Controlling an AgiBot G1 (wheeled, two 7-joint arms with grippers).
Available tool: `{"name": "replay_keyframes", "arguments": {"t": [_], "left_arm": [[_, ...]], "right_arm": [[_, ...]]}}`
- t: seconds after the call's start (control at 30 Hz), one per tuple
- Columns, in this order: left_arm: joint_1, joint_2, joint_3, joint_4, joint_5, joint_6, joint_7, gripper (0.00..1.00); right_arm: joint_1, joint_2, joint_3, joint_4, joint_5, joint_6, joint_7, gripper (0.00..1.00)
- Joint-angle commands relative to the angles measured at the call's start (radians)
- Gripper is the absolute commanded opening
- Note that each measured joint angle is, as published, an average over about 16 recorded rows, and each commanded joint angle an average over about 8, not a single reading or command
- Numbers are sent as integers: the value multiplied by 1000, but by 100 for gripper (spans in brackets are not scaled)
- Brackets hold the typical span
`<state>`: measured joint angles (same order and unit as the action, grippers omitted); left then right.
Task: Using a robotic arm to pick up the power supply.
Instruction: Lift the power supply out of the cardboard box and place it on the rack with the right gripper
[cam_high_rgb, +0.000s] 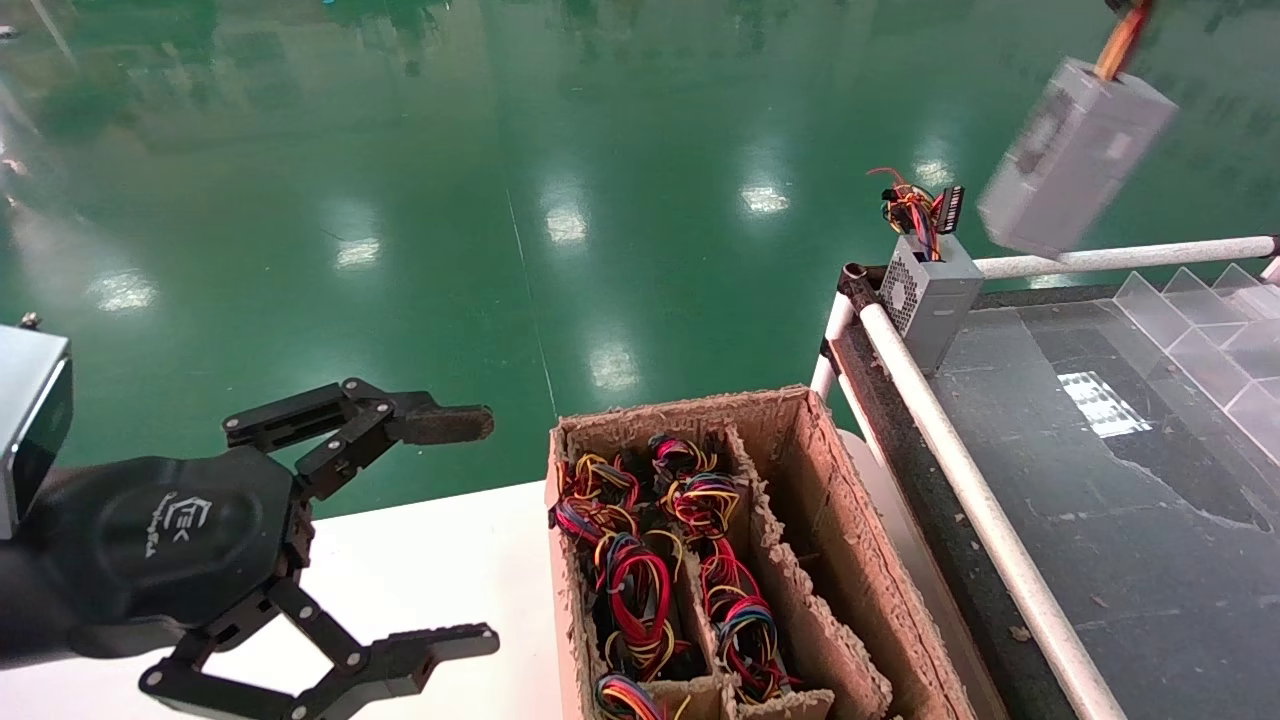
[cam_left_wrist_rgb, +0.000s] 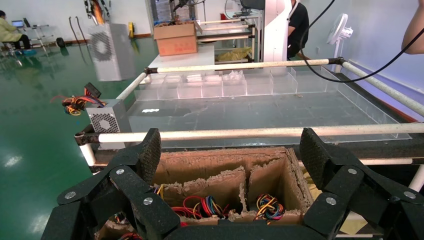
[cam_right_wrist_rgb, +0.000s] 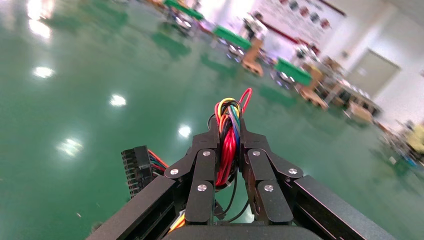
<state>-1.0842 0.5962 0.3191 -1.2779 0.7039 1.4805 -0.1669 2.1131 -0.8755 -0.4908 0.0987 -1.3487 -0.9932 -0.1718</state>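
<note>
The power supply (cam_high_rgb: 1075, 160), a plain grey metal box, hangs tilted in the air above the far rail of the rail table. It hangs from its own orange and red wires, which run up out of the head view. In the right wrist view my right gripper (cam_right_wrist_rgb: 229, 131) is shut on that wire bundle (cam_right_wrist_rgb: 227, 150), and the black connector (cam_right_wrist_rgb: 136, 167) dangles beside the fingers. The left wrist view shows the same box (cam_left_wrist_rgb: 111, 52) hanging far off. My left gripper (cam_high_rgb: 480, 532) is open and holds nothing, low on the left over the white table, facing the cardboard box.
A second grey box (cam_high_rgb: 930, 290) with a perforated vent face and loose wires stands on the rail table's far left corner. A worn cardboard box (cam_high_rgb: 860, 560) with dividers holds several wire bundles. White rails (cam_high_rgb: 960, 470) frame the dark table, and clear dividers (cam_high_rgb: 1215, 330) stand at its right.
</note>
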Motion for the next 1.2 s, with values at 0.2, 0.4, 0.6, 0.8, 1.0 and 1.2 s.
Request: {"name": "replay_keyframes", "arguments": {"t": [0.2,0.4,0.6,0.8,1.0,1.2], "left_arm": [[0,0,0,0,0,0,0,100],[0,0,0,0,0,0,0,100],[0,0,1,0,0,0,0,100],[0,0,1,0,-1,0,0,100],[0,0,1,0,-1,0,1,100],[0,0,1,0,-1,-1,1,100]], "right_arm": [[-27,-12,-8,-83,-18,160,-36,0],[-75,-53,-12,-110,-24,288,-46,0],[-111,-84,-11,-114,-23,320,-46,0],[-139,-111,-14,-111,-28,299,-46,0],[-160,-143,-22,-106,-39,274,-49,0],[-170,-173,-29,-99,-49,267,-54,0]]}}
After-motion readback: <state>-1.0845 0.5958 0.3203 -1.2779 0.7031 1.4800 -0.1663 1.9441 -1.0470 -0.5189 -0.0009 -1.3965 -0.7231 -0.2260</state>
